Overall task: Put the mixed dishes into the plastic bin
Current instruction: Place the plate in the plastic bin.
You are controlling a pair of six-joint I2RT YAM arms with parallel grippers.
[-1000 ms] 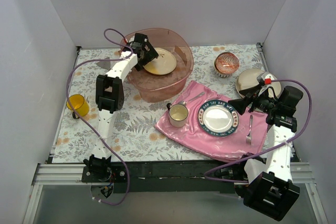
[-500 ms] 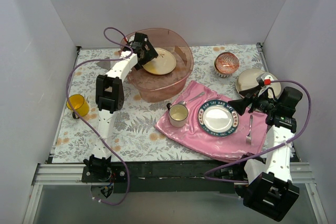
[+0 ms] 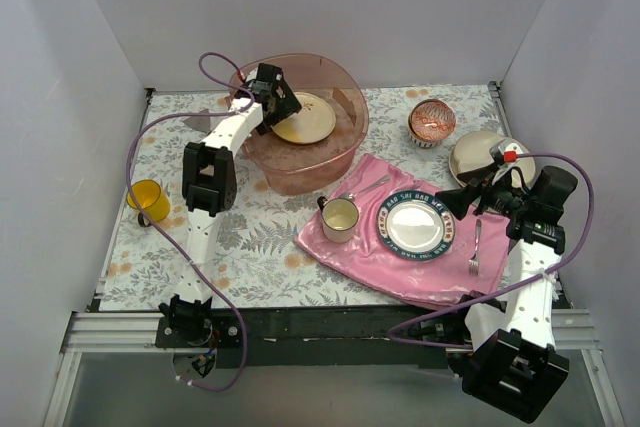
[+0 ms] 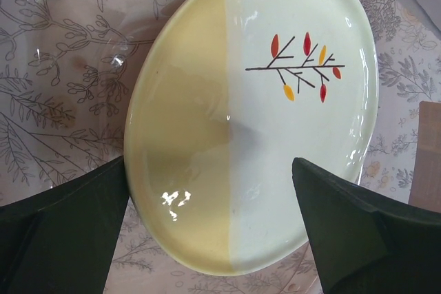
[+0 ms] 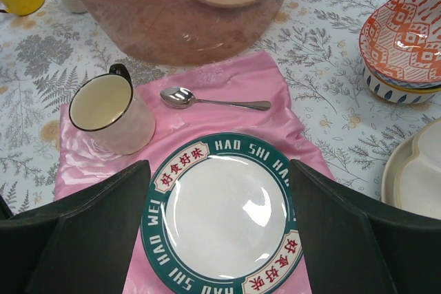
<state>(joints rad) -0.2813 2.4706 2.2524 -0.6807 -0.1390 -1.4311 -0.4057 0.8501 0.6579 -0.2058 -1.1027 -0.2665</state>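
The left end effector [image 3: 283, 104], spread, hovers over the plate [image 4: 255, 115] lying in the bin [image 3: 300, 175] near the tabletop's [image 3: 250, 237] far edge. The right end effector [image 3: 455, 199], also spread, hangs near the divided plate [image 3: 475, 155] at the right edge. That one looks glazed, stiff, slippery and breakable, so it is probably best pinched at its rim.

plastic bin [image 5: 179, 32]: translucent plastic, smooth and glossy
two-tone plate [image 4: 255, 115]: glazed ceramic, shiny, with bright highlights
cloth [image 5: 234, 84]: pink fabric with a satin sheen, wrinkled
spoon [image 5: 217, 102]: polished metal, mirror-bright
lettered plate [image 5: 224, 218]: glossy, with a reflective centre
cup [image 5: 114, 115]: smooth, softly glossy
patterned bowl [image 5: 403, 36]: glazed, shiny
surface [image 5: 324, 25]: printed covering, matt
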